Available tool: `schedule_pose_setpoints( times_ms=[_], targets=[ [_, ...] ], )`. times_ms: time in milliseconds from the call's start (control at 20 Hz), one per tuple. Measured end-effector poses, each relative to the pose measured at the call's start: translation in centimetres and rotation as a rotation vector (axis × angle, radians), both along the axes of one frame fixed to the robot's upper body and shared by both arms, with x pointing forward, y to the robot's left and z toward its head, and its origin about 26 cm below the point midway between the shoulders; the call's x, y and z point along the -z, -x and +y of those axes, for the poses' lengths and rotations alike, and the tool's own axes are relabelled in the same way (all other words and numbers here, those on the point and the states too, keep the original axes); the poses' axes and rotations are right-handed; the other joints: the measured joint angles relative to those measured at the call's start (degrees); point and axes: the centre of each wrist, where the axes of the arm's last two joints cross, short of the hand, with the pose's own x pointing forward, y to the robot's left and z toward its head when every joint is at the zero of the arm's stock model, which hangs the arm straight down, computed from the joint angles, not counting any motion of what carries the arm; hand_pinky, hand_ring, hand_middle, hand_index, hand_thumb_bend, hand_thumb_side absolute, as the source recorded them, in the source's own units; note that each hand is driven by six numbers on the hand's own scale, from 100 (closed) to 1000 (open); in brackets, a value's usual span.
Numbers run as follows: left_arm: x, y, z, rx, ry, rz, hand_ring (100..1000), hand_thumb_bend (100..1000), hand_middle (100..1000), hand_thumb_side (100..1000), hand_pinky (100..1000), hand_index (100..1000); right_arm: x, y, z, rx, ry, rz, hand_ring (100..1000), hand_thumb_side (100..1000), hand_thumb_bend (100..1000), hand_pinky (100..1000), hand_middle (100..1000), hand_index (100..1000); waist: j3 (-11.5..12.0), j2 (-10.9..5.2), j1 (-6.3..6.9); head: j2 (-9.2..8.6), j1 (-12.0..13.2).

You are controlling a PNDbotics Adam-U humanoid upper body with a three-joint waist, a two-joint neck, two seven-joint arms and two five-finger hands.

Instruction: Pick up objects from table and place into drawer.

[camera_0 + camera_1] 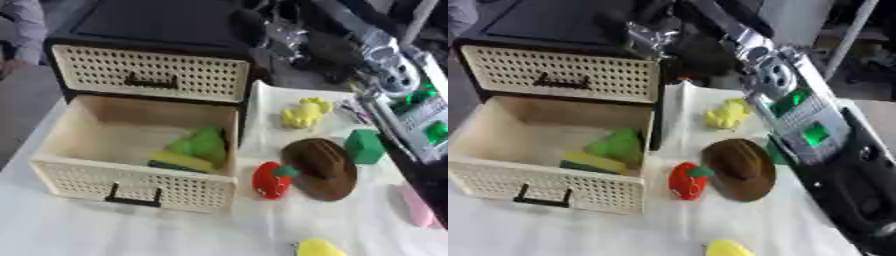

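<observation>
**Toys laid out beside an open drawer on a white bench**

The bench [131, 235] is being covered by a white cloth. A black-framed cabinet [66, 47] with cream perforated fronts is being shown at the left, its upper drawer [149, 74] shut and its lower drawer [131, 155] pulled out. A green toy [203, 142] and a yellow-topped sponge [182, 161] are being held inside the open drawer.

Just right of the drawer, a red fruit toy [271, 181] is being touched by a brown hat [322, 167]. A green block [364, 146], a yellow figure [305, 113], a pink object [413, 206] and a yellow object [318, 248] are being carried by the cloth nearby.

The right arm [798, 115] is being extended over the far right side; its hand [651, 37] is being seen near the cabinet's far corner, and whether its fingers are spread cannot be told. A grey surface is being glimpsed at the left edge.
</observation>
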Motion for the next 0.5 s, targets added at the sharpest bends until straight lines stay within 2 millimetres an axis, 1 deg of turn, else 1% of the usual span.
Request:
schedule_pose_setpoints(
  times_ms=[200, 250, 300, 500],
  targets=[
    [0.1, 0.0, 0.3, -0.014, -0.007, 0.003, 721, 139, 729, 973, 666, 770, -0.4, 0.6, -2.3, -0.018, -0.092, -0.024, 951, 754, 491, 744, 572, 790, -1.2, -0.18, 0.37, 0.20, 1.4],
    [0.1, 0.0, 0.3, -0.016, -0.009, 0.003, 721, 139, 729, 973, 666, 770, -0.4, 0.7, -2.9, -0.019, -0.113, -0.030, 949, 809, 499, 742, 574, 790, -1.6, -0.18, 0.49, 0.24, 1.8],
    [0.1, 0.0, 0.4, -0.020, -0.012, 0.004, 720, 139, 729, 973, 666, 770, -0.4, 0.9, -3.6, -0.020, -0.135, -0.037, 948, 757, 481, 741, 573, 789, -2.0, -0.18, 0.65, 0.29, 2.1],
    [0.3, 0.1, 0.6, -0.033, -0.017, 0.012, 712, 133, 723, 978, 654, 773, -0.3, 1.5, -5.8, -0.007, -0.210, -0.077, 939, 771, 454, 735, 578, 787, -3.5, -0.32, 1.19, 0.47, 3.3]
  ],
)
